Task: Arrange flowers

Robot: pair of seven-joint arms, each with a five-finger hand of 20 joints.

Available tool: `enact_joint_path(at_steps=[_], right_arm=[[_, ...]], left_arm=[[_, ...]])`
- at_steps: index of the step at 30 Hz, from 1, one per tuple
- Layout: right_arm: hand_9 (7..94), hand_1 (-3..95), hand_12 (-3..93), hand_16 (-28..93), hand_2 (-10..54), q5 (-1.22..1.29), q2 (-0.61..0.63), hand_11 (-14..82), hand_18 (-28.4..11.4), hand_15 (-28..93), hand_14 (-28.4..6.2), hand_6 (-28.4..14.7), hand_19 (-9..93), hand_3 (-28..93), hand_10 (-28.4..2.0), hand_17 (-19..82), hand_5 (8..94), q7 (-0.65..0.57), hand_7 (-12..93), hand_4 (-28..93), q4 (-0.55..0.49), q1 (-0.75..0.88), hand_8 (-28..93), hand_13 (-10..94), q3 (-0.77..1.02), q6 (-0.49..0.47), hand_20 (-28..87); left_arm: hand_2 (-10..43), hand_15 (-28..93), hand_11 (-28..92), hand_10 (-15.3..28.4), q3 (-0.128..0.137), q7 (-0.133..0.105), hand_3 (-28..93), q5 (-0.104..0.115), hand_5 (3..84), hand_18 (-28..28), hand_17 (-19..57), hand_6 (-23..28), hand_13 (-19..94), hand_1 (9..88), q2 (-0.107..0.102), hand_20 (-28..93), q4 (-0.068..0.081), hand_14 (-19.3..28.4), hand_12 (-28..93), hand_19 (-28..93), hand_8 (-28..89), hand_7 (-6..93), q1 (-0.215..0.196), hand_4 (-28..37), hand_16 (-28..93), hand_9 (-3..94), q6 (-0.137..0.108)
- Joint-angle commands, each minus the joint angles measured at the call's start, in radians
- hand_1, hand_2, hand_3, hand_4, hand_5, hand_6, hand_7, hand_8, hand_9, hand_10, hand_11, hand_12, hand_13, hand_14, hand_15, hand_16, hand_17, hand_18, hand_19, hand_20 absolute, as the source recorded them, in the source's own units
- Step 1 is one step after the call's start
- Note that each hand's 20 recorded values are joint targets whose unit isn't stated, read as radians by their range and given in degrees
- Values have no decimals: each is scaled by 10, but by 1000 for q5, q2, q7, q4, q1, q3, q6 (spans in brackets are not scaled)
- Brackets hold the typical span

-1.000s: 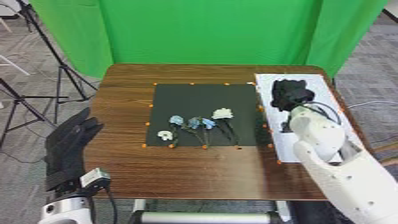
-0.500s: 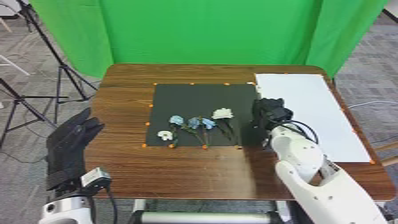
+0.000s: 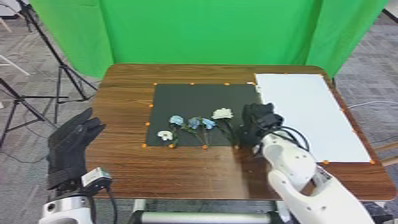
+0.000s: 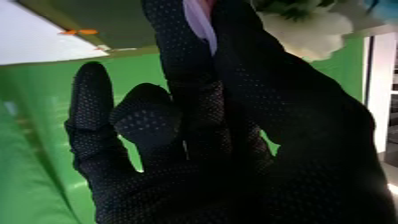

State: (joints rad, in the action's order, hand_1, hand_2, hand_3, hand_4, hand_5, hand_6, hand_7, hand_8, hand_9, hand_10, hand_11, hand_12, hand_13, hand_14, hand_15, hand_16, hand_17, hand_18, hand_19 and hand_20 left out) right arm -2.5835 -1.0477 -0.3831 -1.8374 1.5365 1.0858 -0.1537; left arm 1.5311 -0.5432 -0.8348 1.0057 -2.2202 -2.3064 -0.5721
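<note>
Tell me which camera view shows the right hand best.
The right wrist view: the right hand is close up there, a pinkish thing pinched between its thumb and a finger. In the head view it is small and dark, at the right edge of the dark mat.

From here I see my smooth white arms (image 3: 306,189), dark cables (image 3: 303,137) looping at one wrist, and pale dots stippling the black fabric glove (image 4: 147,120) on my right hand (image 3: 258,119).
</note>
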Motion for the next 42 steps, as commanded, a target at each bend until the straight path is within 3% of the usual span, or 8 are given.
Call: enact_joint_path(at_steps=[1,11,26,31,33,36,39,42], right_arm=[[916,541,375,306,-95,-27,-38,127,-269,806,-114,-10,776,773,-75,185,788,24,264,-283,-11,28,47,693,5,-9,335],[883,500,332,294,-95,-61,-52,175,-280,799,-126,-23,774,766,-92,173,765,37,248,-283,-7,24,38,679,3,5,334],[686,269,182,253,-66,-19,-81,289,-284,824,-250,-90,660,834,-224,104,628,162,156,-220,-121,153,-101,515,190,-10,493],[648,228,183,244,-29,247,27,279,-284,824,-265,-103,644,820,-239,106,603,10,145,-212,-188,93,-96,498,125,26,514],[599,189,183,234,18,437,-15,273,-284,821,-269,-112,636,816,-255,112,569,-7,137,-209,-192,113,-91,479,214,21,511],[537,138,177,181,89,549,18,269,-284,804,-274,-118,626,808,-270,101,522,-40,142,-211,-143,97,-93,435,214,206,462],[506,120,170,145,105,606,36,250,-284,764,-279,-110,591,814,-263,80,500,-55,146,-214,-132,107,-96,389,264,262,401],[481,108,168,120,114,716,44,229,-284,728,-281,-107,580,813,-264,70,481,-41,143,-217,-110,111,-96,350,313,330,363]], left_arm=[[36,697,431,212,2,-3,825,2,437,230,-80,129,274,273,6,178,2,283,75,568,-106,165,-7,-170,-191,359,5],[36,697,432,212,4,0,826,-6,437,229,-80,130,274,275,11,178,2,283,76,568,-106,164,-7,-168,-191,359,7],[35,697,431,213,15,-12,828,2,438,229,-81,130,274,275,17,177,-2,283,75,568,-106,162,-28,-166,-191,359,-5],[37,697,431,213,14,-15,824,9,437,229,-81,130,274,273,21,176,8,283,75,568,-105,162,-28,-169,-191,359,-12],[37,696,430,212,15,-20,819,23,436,229,-81,129,273,270,13,176,21,283,75,567,-105,162,-29,-172,-191,358,-23],[36,694,427,210,31,-37,817,46,433,228,-82,126,270,268,6,175,30,282,74,567,-106,162,-39,-177,-191,355,-42],[32,690,419,209,52,-24,818,46,429,228,-83,123,259,266,-14,175,46,278,71,565,-108,159,-34,-180,-193,350,-51],[30,674,404,204,71,-47,817,78,425,228,-84,118,235,265,-44,174,51,268,66,563,-108,154,-29,-183,-197,340,-60]])
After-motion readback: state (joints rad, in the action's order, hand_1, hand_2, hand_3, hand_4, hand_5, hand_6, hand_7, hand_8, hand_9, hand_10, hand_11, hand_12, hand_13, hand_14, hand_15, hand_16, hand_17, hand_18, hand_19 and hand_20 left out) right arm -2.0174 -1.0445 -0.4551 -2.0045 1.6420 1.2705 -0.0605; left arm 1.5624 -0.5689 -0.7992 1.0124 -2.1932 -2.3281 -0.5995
